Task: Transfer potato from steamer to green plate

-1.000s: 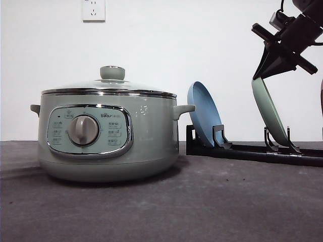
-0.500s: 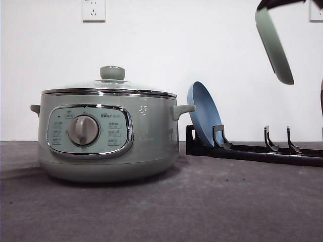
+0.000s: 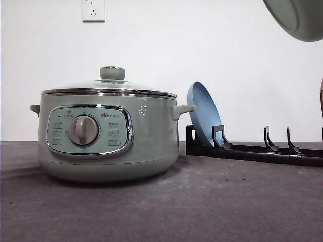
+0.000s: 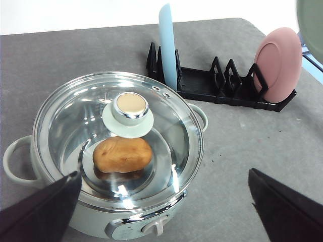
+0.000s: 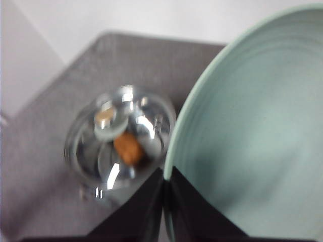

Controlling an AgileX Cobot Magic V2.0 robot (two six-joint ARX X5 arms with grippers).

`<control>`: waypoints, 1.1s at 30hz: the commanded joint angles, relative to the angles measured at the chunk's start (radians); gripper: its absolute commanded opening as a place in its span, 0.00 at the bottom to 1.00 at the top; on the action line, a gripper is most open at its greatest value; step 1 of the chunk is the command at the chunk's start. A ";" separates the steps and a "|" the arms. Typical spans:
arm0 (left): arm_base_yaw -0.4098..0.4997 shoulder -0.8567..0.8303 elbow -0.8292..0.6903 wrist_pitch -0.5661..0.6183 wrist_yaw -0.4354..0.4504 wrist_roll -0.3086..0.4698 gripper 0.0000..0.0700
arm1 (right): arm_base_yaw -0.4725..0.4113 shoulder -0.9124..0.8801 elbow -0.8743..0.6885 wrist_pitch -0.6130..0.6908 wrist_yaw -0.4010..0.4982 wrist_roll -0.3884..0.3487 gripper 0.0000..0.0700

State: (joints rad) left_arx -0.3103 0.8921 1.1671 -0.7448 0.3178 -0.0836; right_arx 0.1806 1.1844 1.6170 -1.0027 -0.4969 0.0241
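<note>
The steamer [image 3: 107, 133] stands on the table at the left with its glass lid [image 4: 118, 138] on. Through the lid I see the orange-brown potato [image 4: 122, 154] lying inside, blurred as the potato [image 5: 128, 148] in the right wrist view. My left gripper [image 4: 161, 204] hovers above the steamer's front, wide open and holding nothing. My right gripper [image 5: 164, 201] is shut on the rim of the green plate [image 5: 252, 131]. The green plate [image 3: 299, 20] hangs high at the upper right, partly cut off by the frame.
A black dish rack [image 3: 252, 150] stands right of the steamer. A blue plate [image 3: 203, 113] stands on edge in its left slot and a pink plate [image 4: 278, 63] at its far end. The middle slots [image 4: 227, 75] are vacant. Grey table [image 3: 202, 206] lies in front.
The green plate has gone up out of the rack's right slots, risen toward the top right corner and tilted flatter. The right arm has left the front view. The steamer has not moved.
</note>
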 commanded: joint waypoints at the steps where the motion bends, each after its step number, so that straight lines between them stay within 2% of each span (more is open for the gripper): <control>1: -0.005 0.010 0.018 0.007 0.007 0.017 0.96 | 0.041 -0.023 0.017 -0.019 0.038 -0.071 0.01; 6: -0.005 0.010 0.018 0.007 0.007 0.017 0.96 | 0.164 -0.111 -0.028 -0.095 0.153 -0.113 0.01; 10: -0.005 0.010 0.018 0.007 0.007 0.017 0.96 | 0.248 -0.178 -0.108 -0.118 0.211 -0.093 0.01; 14: -0.005 0.010 0.018 0.007 0.007 0.018 0.96 | 0.313 -0.237 -0.227 -0.112 0.218 -0.045 0.01; 23: -0.005 0.010 0.018 0.005 0.007 0.020 0.96 | 0.405 -0.285 -0.534 0.004 0.225 0.039 0.01; 29: -0.005 0.010 0.018 0.004 0.007 0.020 0.96 | 0.463 -0.276 -0.703 0.123 0.318 0.098 0.01; 33: -0.005 0.010 0.018 0.004 0.007 0.020 0.96 | 0.498 -0.256 -0.761 0.150 0.387 0.133 0.01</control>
State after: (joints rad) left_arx -0.3107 0.8921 1.1671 -0.7460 0.3180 -0.0757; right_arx 0.6654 0.9185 0.8503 -0.8730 -0.1217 0.1277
